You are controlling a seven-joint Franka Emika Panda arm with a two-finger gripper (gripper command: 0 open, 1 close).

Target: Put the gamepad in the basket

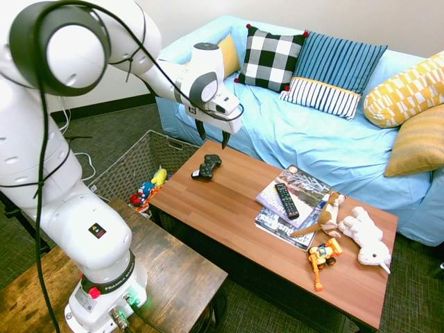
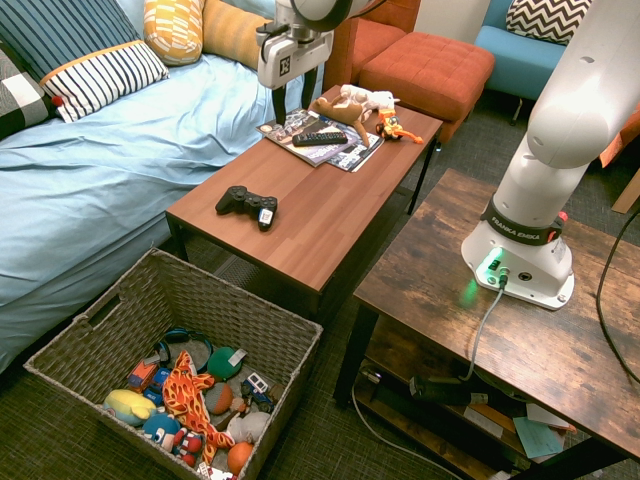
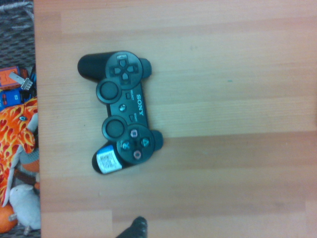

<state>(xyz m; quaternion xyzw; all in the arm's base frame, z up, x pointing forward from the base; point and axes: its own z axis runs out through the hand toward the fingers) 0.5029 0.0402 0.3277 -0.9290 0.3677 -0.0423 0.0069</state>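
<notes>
First exterior view: gripper (image 1: 212, 135) hangs above the coffee table (image 1: 236, 208), fingers spread apart, holding nothing. Sony gamepad (image 1: 207, 166) lies flat near the table's end, below the gripper, untouched. Wicker basket (image 2: 110, 325) of toys sits on the floor just past that end.
</notes>
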